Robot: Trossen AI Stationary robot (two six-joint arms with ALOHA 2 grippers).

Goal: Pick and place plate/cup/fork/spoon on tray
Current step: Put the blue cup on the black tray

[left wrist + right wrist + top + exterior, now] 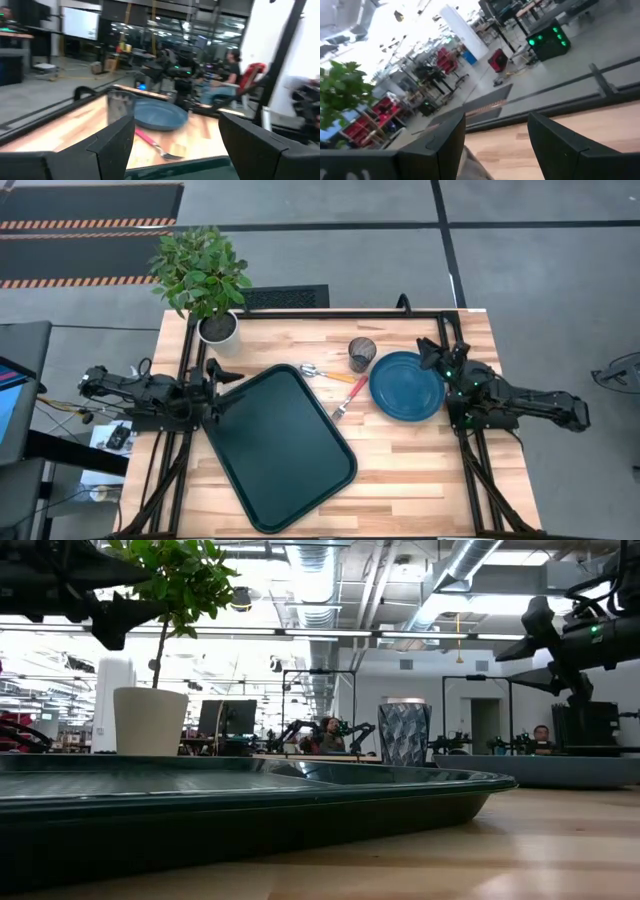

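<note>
The dark green tray [280, 445] lies slantwise on the table's middle. To its right lie the orange-handled spoon [325, 373], the red-pink-handled fork [350, 398], the smoky-grey cup [361, 353], upright on its base, and the blue-teal plate [407, 386]. My left gripper [222, 394] is open and empty above the tray's left edge; its wrist view shows the plate [160, 116], the fork [152, 142] and the cup [120, 107] ahead. My right gripper [435, 356] is open and empty above the plate's far right rim, raised off the table in the low view [545, 640].
A white pot [218, 328] with a leafy plant stands at the table's far left, near the tray's far corner. Bare wood lies near the front edge on both sides of the tray. People sit in the room beyond the table [325, 730].
</note>
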